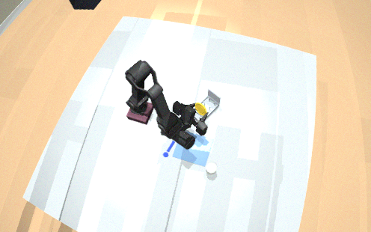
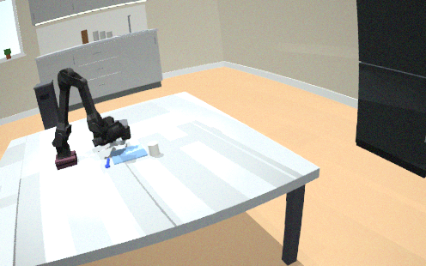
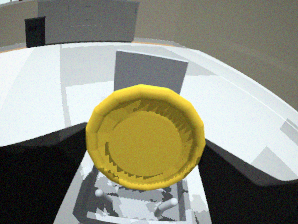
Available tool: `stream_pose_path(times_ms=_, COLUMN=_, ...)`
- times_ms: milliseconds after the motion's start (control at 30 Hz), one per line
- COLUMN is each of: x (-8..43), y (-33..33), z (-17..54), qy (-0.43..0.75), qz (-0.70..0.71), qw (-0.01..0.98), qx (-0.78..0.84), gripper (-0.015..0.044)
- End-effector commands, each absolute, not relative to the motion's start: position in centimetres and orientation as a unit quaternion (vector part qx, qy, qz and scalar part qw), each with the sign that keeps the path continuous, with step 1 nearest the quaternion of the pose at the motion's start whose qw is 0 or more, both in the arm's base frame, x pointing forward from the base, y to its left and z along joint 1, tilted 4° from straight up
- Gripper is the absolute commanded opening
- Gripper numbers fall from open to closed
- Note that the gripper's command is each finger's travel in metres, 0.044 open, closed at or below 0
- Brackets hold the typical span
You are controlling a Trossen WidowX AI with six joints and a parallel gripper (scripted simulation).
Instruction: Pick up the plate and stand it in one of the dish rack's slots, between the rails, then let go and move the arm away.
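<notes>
A round yellow plate [image 1: 200,108] [image 3: 145,142] is held by its edges between the fingers of my gripper [image 1: 200,111] [image 3: 145,137], which is shut on it. The plate is tilted up, its hollow face towards the wrist camera. The grey dish rack [image 1: 214,96] [image 3: 150,72] has a tall end panel that shows behind the plate. Pale pegs of the rack show below the plate in the wrist view. The plate is over the near part of the rack; its lower edge hides part of the rack, and I cannot tell whether they touch. In the exterior view the arm hides the plate.
A light blue mat [image 1: 191,154] [image 2: 127,155] lies beside the rack, partly under the arm in the top view. A blue utensil [image 1: 170,147] [image 2: 107,163] lies at one side of it, and a white cup [image 1: 211,168] [image 2: 154,148] stands near its corner.
</notes>
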State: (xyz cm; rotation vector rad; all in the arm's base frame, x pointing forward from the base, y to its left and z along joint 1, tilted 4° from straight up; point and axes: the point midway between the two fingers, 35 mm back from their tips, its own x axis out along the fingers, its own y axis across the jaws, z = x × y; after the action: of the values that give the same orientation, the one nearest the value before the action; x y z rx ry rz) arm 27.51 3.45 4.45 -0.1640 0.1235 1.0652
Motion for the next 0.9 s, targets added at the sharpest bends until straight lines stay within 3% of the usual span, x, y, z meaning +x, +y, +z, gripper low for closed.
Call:
stream_pose_path(times_ms=0, x=27.58, y=3.40, z=4.55, qy=0.058, qz=0.507, qw=0.857, qx=-0.080, gripper=0.0000)
stream_pose_path(times_ms=167, x=27.58, y=3.40, z=4.55, qy=0.058, qz=0.507, qw=0.857, qx=-0.080, gripper=0.0000)
stream_pose_path(times_ms=667, x=27.53, y=3.44, z=4.51, qy=0.058, qz=0.507, qw=0.856, qx=-0.079, gripper=0.0394)
stream_pose_path(times_ms=867, x=27.53, y=3.44, z=4.51, qy=0.058, qz=0.507, qw=0.856, qx=-0.079, gripper=0.0400)
